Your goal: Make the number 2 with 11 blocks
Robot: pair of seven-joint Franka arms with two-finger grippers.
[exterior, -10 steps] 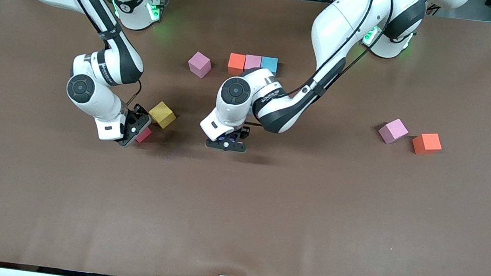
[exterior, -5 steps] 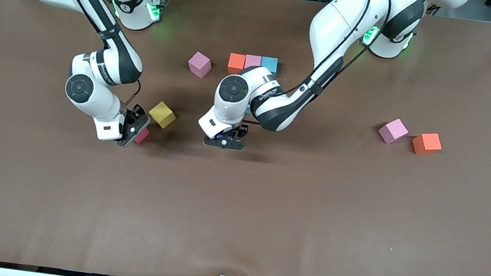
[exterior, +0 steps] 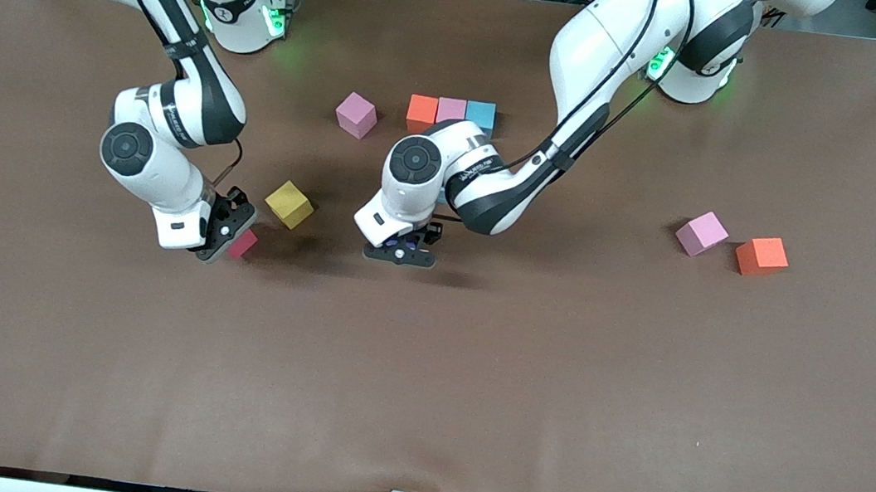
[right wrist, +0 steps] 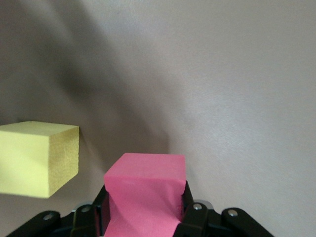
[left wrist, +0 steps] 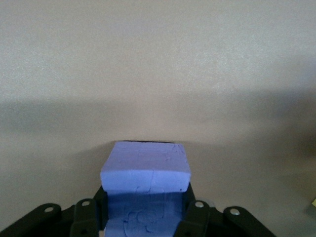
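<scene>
My right gripper [exterior: 229, 234] is shut on a red block [exterior: 243, 243] [right wrist: 145, 183], low over the table beside a loose yellow block [exterior: 289, 203] [right wrist: 38, 158]. My left gripper [exterior: 401, 256] is shut on a purple block [left wrist: 146, 168], low over the table's middle; in the front view the hand hides that block. Three blocks stand touching in a row near the robots' bases: orange [exterior: 421, 109], pink [exterior: 451, 109], light blue [exterior: 481, 113]. The left forearm covers the table just in front of that row.
A loose pink block [exterior: 356, 114] lies beside the row, toward the right arm's end. Another pink block [exterior: 701, 232] and an orange block [exterior: 761, 255] lie toward the left arm's end. The brown table [exterior: 471, 384] stretches wide nearer the camera.
My right gripper has shut on the red block and shifted with it away from the yellow block, toward the right arm's end. The left gripper has barely moved with its purple block.
</scene>
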